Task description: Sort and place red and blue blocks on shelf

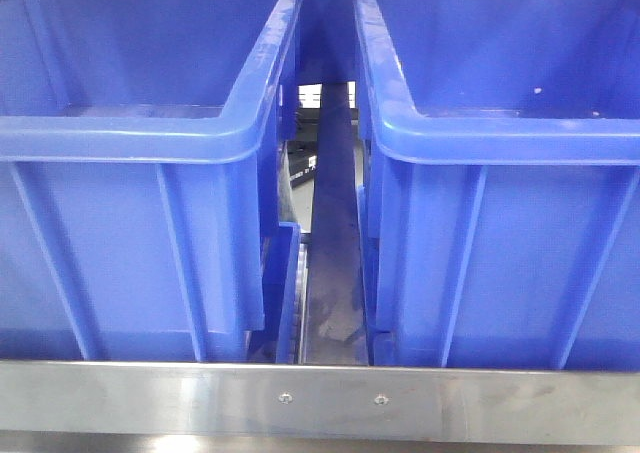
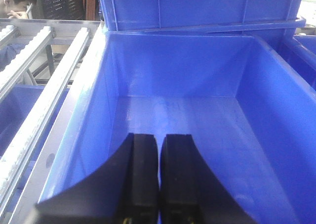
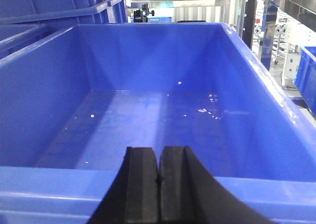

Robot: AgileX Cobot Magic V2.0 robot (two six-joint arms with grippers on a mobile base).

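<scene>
Shelf rail (image 1: 320,403), a brushed-steel strip with two screws (image 1: 285,399), runs across the bottom of the front view, and two large blue bins sit on the rack just behind it: the left bin (image 1: 130,143) and the right bin (image 1: 510,133), apart, with a narrow dark gap between them. White roller tracks (image 2: 34,125) of the shelf show in the left wrist view, beside the left bin's wall. Neither the red nor the blue block shows in any view, so I cannot tell where they lie relative to either claw. The left gripper (image 2: 159,174) hangs over the left bin's bare floor, its black fingers pressed together with nothing between them. The right gripper (image 3: 159,179) sits at the near rim of the right bin, likewise clenched on nothing; pale specks (image 3: 207,110) dot that bin's floor. No labels or writing can be read.
</scene>
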